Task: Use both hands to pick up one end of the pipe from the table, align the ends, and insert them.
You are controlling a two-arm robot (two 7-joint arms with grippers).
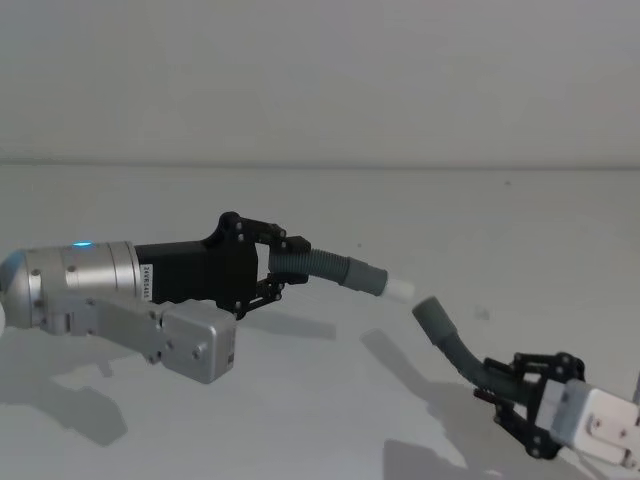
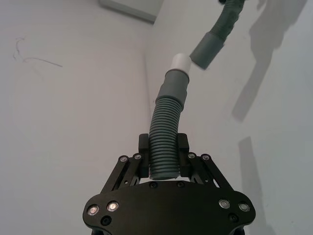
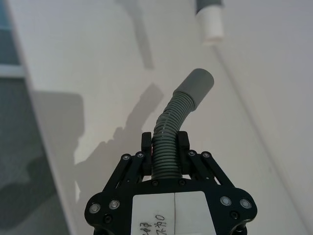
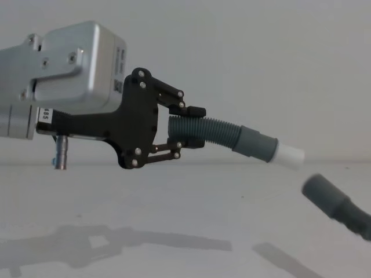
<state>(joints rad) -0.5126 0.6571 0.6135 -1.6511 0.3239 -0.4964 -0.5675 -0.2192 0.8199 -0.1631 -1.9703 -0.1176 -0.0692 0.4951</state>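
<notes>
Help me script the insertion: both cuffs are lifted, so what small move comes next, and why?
Probably raise and tilt the right gripper so its plain cuff faces the white tip held by the left gripper. The cuff sits lower, apart from the tip, and their axes meet at an angle.

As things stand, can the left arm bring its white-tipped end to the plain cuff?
Probably yes: the white tip sits just short of the plain cuff held up by the right gripper, open air between, though they look slightly misaligned.
</notes>
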